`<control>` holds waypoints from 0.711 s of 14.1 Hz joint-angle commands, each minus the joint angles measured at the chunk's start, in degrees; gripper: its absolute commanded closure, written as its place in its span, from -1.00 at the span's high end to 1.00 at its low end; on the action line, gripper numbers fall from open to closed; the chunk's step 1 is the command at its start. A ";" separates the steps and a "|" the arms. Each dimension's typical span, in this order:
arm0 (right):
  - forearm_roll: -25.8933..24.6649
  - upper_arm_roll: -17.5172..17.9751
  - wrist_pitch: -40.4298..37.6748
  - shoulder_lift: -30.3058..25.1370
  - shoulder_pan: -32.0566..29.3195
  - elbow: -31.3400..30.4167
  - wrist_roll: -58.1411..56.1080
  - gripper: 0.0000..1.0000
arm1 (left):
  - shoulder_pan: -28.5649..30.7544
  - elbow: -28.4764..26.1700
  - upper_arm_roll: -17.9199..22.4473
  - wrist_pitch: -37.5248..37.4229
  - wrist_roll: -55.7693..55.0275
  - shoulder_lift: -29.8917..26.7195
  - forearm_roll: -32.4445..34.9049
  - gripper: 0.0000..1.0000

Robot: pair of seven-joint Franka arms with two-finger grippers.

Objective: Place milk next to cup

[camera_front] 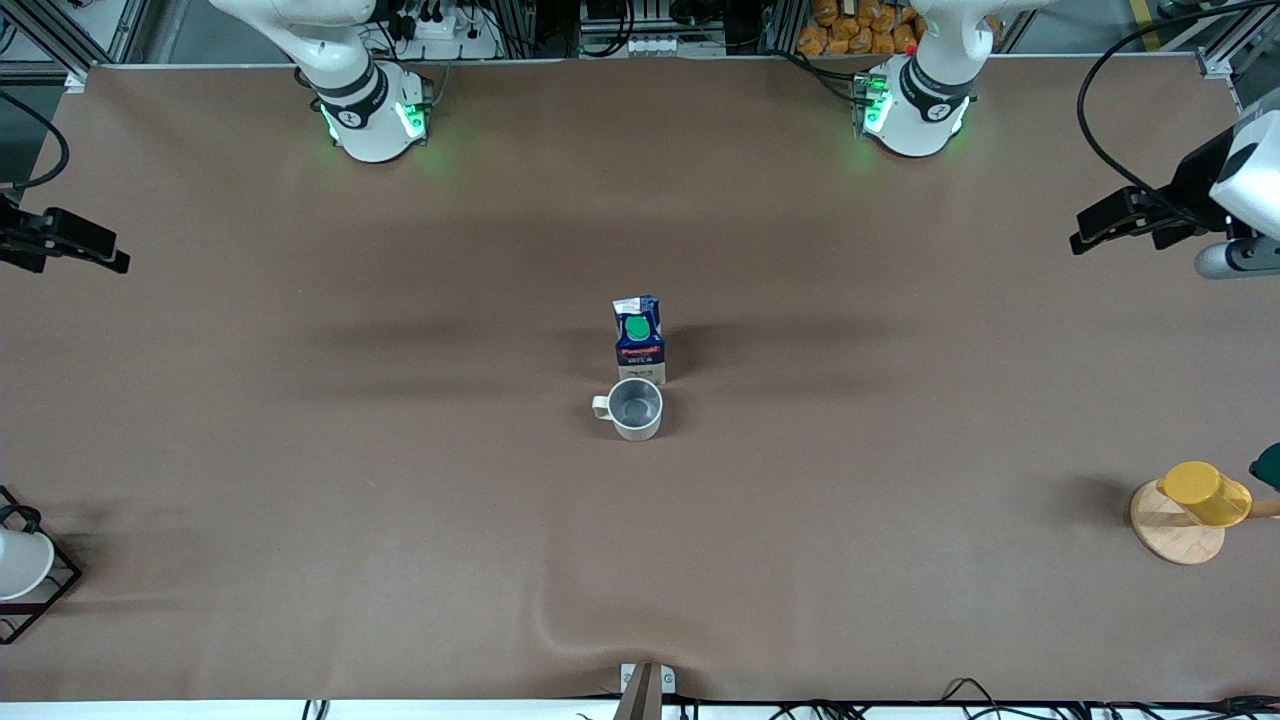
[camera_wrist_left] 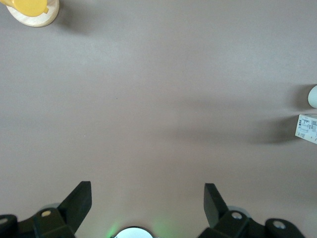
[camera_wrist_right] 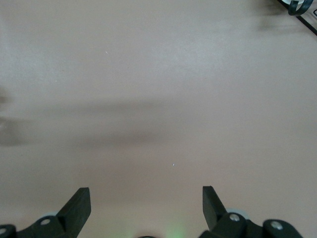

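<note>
The milk [camera_front: 638, 338], a dark blue carton with a green cap, stands upright in the middle of the table. The grey-beige cup [camera_front: 634, 408] stands right beside it, nearer to the front camera, with its handle toward the right arm's end. The two look touching or almost so. My left gripper [camera_front: 1100, 225] is open and empty over the left arm's end of the table. Its wrist view [camera_wrist_left: 147, 191] catches the edges of the milk [camera_wrist_left: 307, 128] and the cup [camera_wrist_left: 313, 96]. My right gripper [camera_front: 90, 245] is open and empty [camera_wrist_right: 146, 194] over the right arm's end.
A yellow cup [camera_front: 1205, 492] hangs on a wooden stand [camera_front: 1170, 530] at the left arm's end, near the front camera. A white cup [camera_front: 18, 562] sits in a black wire rack [camera_front: 55, 585] at the right arm's end. The brown cloth has a wrinkle [camera_front: 590, 625] near the front edge.
</note>
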 commanded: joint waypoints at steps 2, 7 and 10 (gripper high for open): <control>-0.74 0.00 0.47 0.03 1.03 0.05 -0.33 1.00 | 0.08 0.02 -0.94 0.31 -1.84 -1.07 0.96 1.00; -0.74 0.00 0.47 0.12 1.03 -0.04 -0.16 1.00 | -2.02 0.82 -3.92 0.13 -2.28 -1.25 5.61 1.00; -0.74 0.00 0.47 0.21 0.86 -0.13 -0.07 1.00 | -2.20 1.35 -4.01 0.05 -2.02 -1.16 5.70 1.00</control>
